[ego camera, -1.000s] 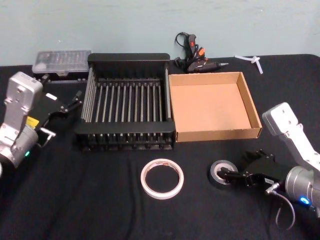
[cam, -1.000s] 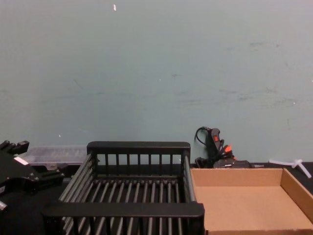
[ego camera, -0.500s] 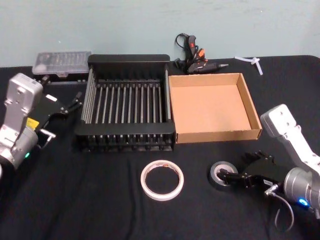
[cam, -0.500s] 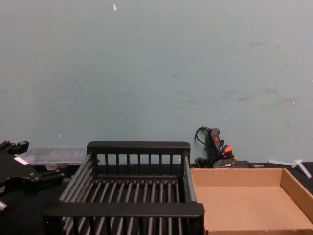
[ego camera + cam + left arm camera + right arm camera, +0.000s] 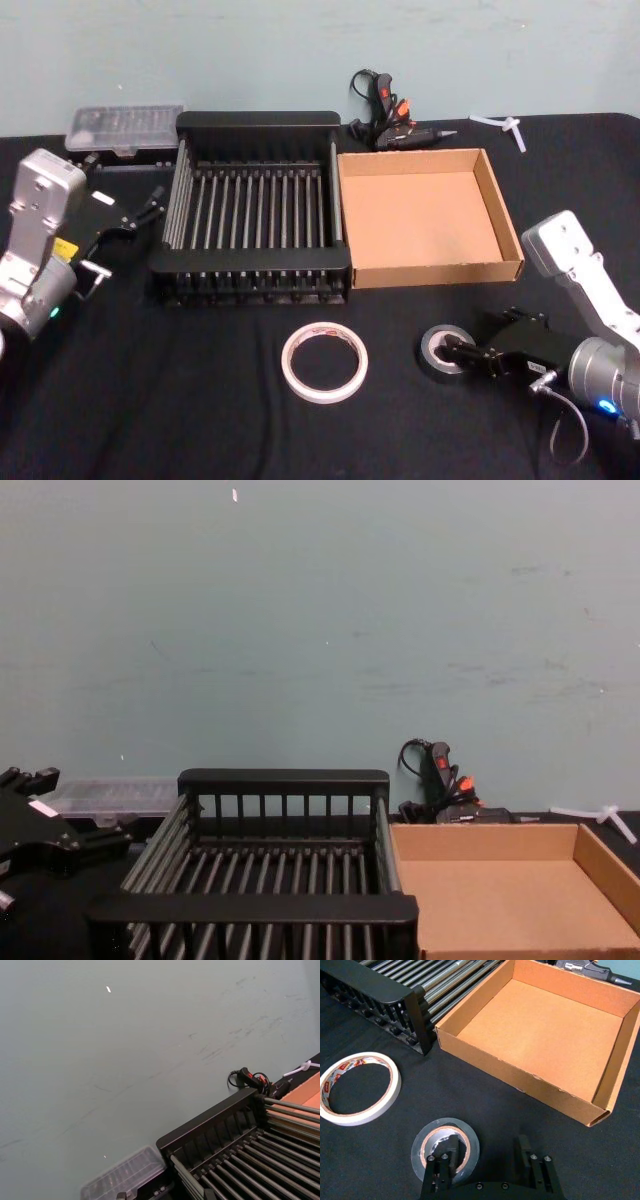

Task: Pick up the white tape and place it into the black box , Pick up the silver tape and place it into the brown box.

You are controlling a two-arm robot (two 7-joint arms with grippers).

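The white tape lay flat on the black desk, its hole facing up, near the front and a little in front of the black box. Its inner core carried red and dark printing, but the letters were too small to read. The silver tape also lay flat, hole up, to the right of the white ring and well apart from it, in front of the near wall of the brown box. No writing was readable on it.

The right tool was low over the desk at the near right, the arm reaching in from the right with its grey wrist raised behind. Its fingers were spread: one finger stood inside the hole of the silver roll and the other outside the roll's wall, so the wall was between them, not clamped.

The left tool was held at the far left, beside the left wall of the black box, pointing toward it; it was open.

The black box and the brown box stood side by side, touching, both with nothing inside. Behind them lay a clear plastic case and a black and orange glue gun.
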